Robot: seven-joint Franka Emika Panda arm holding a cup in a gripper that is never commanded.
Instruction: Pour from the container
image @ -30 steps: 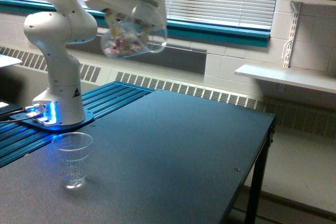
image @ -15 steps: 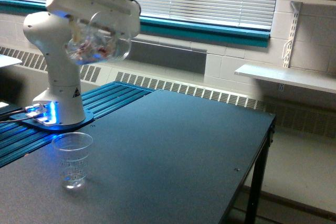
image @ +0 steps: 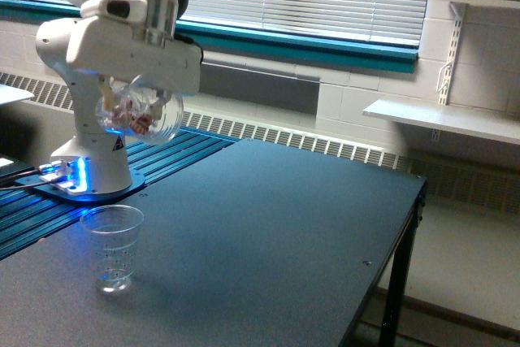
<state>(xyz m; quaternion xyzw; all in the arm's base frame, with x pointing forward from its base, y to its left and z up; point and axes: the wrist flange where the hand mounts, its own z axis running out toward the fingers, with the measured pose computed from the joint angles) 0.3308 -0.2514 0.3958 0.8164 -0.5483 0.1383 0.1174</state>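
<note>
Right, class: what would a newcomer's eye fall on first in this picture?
First, the white robot arm's gripper at upper left, holding a clear glass container of reddish-pink and white pieces above the table. Then the clear plastic cup standing upright below it on the dark table, and the blue glow at the arm's base.

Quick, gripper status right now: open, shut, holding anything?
Gripper: shut on the jar, held tilted in the air above the cup.
</note>
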